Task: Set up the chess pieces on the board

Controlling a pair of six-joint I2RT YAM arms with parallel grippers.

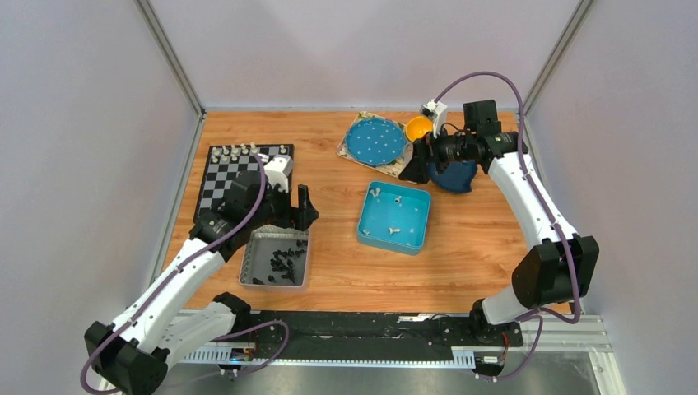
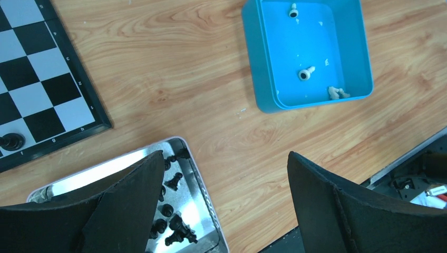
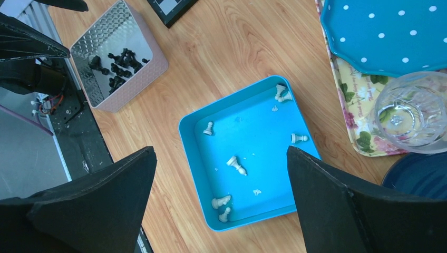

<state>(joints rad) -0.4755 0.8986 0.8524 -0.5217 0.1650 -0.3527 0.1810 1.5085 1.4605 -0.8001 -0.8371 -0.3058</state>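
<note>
The board (image 1: 216, 183) lies at the far left, partly under my left arm. A row of cream chess pieces (image 1: 234, 151) stands on its far edge, and one black piece (image 2: 11, 141) stands near its corner. Black pieces (image 1: 284, 262) lie heaped in the silver tray (image 1: 247, 263). Cream pieces (image 3: 235, 164) lie scattered in the blue tray (image 3: 188, 153). My left gripper (image 2: 225, 154) hangs open above the silver tray's right rim (image 2: 208, 203), holding nothing. My right gripper (image 3: 221, 148) is open and empty, high up by the blue tray's far side.
At the back, a blue dotted plate (image 1: 376, 140) rests on a floral tray (image 3: 348, 100). Beside it are an orange bowl (image 1: 418, 127), a dark blue bowl (image 1: 454, 175) and a clear glass (image 3: 414, 113). Grey walls enclose three sides.
</note>
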